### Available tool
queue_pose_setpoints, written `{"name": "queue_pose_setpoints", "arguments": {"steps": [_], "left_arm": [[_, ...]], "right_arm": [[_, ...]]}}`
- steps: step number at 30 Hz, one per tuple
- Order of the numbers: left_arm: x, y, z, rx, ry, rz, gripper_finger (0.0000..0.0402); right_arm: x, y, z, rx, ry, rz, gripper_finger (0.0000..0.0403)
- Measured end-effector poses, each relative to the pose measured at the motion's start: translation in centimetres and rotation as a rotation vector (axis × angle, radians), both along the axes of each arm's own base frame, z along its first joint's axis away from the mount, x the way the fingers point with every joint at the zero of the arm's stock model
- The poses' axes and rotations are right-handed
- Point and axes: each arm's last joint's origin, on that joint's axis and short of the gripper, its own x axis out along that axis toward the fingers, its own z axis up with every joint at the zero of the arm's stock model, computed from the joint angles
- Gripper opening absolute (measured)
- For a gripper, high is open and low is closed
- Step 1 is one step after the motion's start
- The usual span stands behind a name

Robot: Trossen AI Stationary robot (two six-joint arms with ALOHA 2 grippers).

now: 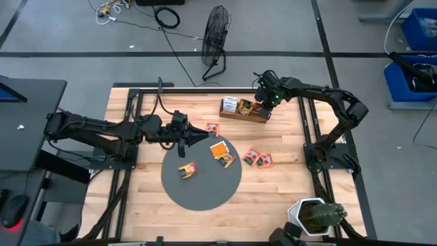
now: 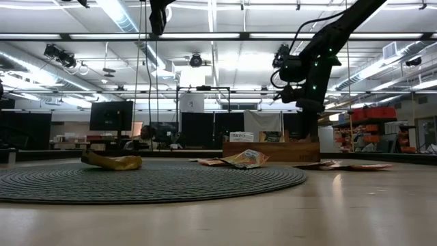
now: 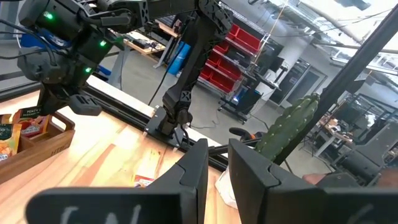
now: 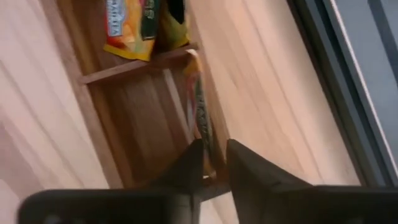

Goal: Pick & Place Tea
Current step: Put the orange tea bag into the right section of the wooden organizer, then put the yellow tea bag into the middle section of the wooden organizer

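Table edges: a pale wooden table (image 1: pixel 273 195) is framed by dark rails on the left and right sides; bare wood is seen in front of the grey disc (image 1: pixel 201 179) and along the near right corner, up to a potted cactus (image 1: pixel 321 215).
Open room: the stretch between the disc and the wooden tray (image 1: pixel 244 113) is partly taken up by loose tea packets; the far left of the tabletop is crossed by the left arm.
Right gripper (image 4: pixel 214 163): it is held over the right end of the tray, at the table's far edge.
Right fingers (image 4: pixel 249 168): a narrow gap is seen between them, and an orange tea packet (image 4: pixel 200 109) stands on edge in that gap inside the tray; whether it is pinched or just released cannot be told.
Left gripper (image 3: pixel 217 165): it is held above the far rim of the disc, with nothing seen between its tips.
Left fingers (image 3: pixel 193 171): they are set close, a thin slit left between them.
Tea: one yellow packet (image 1: pixel 187 170) lies on the disc, an overlapping orange and yellow pair (image 1: pixel 220 152) on it toward the far right, one just beyond its far rim, two (image 1: pixel 258 158) on bare wood to the right, more upright in the tray.
Materials: the disc is a ribbed, woven-looking round mat, shown clearly in the low view; the tray is plain brown wood with a divider; the packets are flat, glossy squares.
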Motion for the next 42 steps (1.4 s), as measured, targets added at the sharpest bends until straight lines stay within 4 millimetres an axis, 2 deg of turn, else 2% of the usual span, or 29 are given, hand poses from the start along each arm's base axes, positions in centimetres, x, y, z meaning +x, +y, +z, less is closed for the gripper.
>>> {"name": "queue_pose_setpoints", "arguments": {"steps": [10, 18, 26, 31, 35, 38, 42], "left_arm": [[0.0, 0.0, -0.1, 0.001, 0.014, 0.000, 0.0067], [0.0, 0.0, -0.5, 0.001, 0.050, -0.001, 0.0067], [-0.2, -0.1, -2.2, -0.052, 0.219, -0.022, 0.0067], [-0.8, -0.3, -4.1, -0.118, 0.435, -0.075, 0.0067], [-1.9, -0.3, -6.0, -0.196, 0.660, -0.057, 0.0076], [-2.8, -0.2, -7.2, -0.254, 0.815, -0.020, 0.0100], [-4.1, 0.0, -8.7, -0.456, 1.017, 0.131, 0.0144]], "right_arm": [[0.2, -0.3, 0.7, -0.030, -0.011, -0.049, 0.0141], [0.7, -0.9, 2.4, -0.080, -0.027, -0.092, 0.0146], [1.0, -0.9, 5.7, -0.092, -0.102, -0.114, 0.0146], [1.8, 1.1, 8.2, 0.062, -0.303, -0.024, 0.0146], [2.7, 3.4, 9.3, 0.186, -0.413, 0.053, 0.0146], [3.7, 5.4, 9.8, 0.193, -0.421, 0.098, 0.0146], [5.6, 8.2, 10.3, 0.200, -0.458, 0.158, 0.0139]]}}
